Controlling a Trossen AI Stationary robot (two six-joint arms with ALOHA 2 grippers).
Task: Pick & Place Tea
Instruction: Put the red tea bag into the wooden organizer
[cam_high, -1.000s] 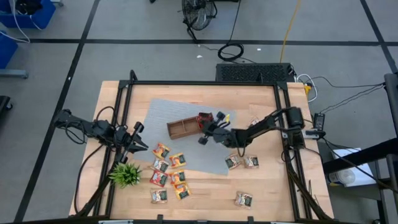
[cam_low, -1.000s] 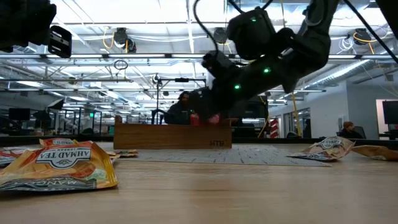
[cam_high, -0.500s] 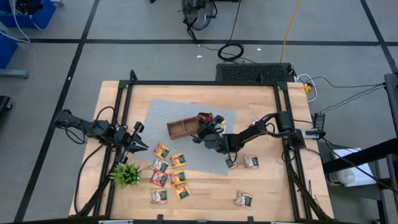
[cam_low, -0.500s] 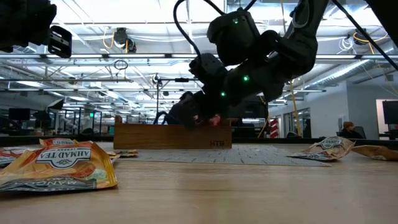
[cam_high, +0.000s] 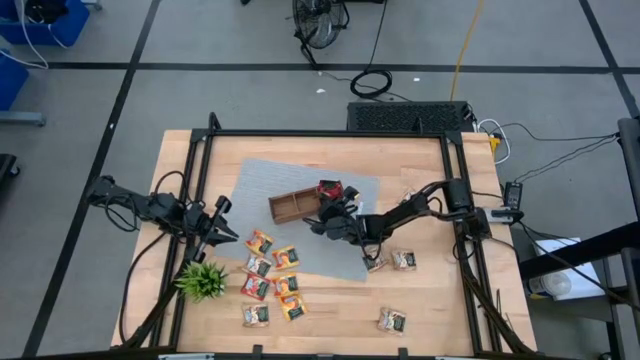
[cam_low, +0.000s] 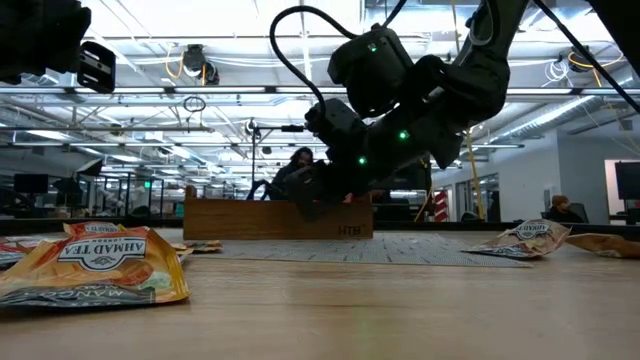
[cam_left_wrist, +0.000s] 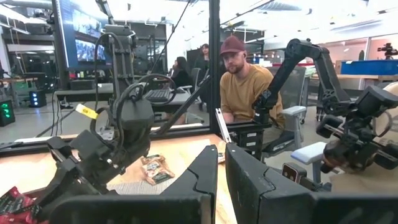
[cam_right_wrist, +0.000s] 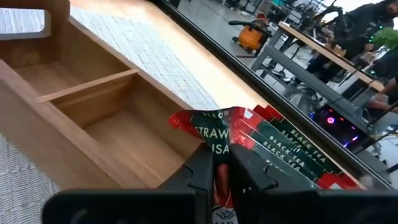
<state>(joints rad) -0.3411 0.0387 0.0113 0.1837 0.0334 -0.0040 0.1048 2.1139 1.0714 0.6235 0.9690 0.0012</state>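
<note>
The right gripper (cam_high: 328, 213) is over the right-hand end of the wooden tray (cam_high: 292, 206), which sits on a grey mat (cam_high: 262, 185) near the table's middle. In the right wrist view its two dark fingers (cam_right_wrist: 200, 171) are drawn close together and pinch the lower edge of a red tea sachet (cam_right_wrist: 214, 134). That sachet is flat and square, red with a dark green panel; white lettering reads "STRAW" on the near face. It stands tilted above the tray's end compartment, against a row of like red sachets (cam_right_wrist: 280, 149) printed "BLACK TEA", packed on edge in that compartment. The two nearer compartments show bare wood.

The left gripper (cam_high: 222, 234) rests at the left edge of the table, close to the green plant (cam_high: 202, 279); its fingers (cam_left_wrist: 245, 186) stand almost together with a narrow gap, holding nothing.

Loose sachets lie on the table (cam_high: 420, 300): a cluster of red and orange-yellow ones (cam_high: 272, 275) in front of the mat on the left, two pale ones (cam_high: 390, 261) just right of the mat's near corner, and one (cam_high: 391, 321) alone near the front edge. In the low view an orange-yellow sachet (cam_low: 95, 264) is crinkled, with "AHMAD TEA" on a white crest
</note>
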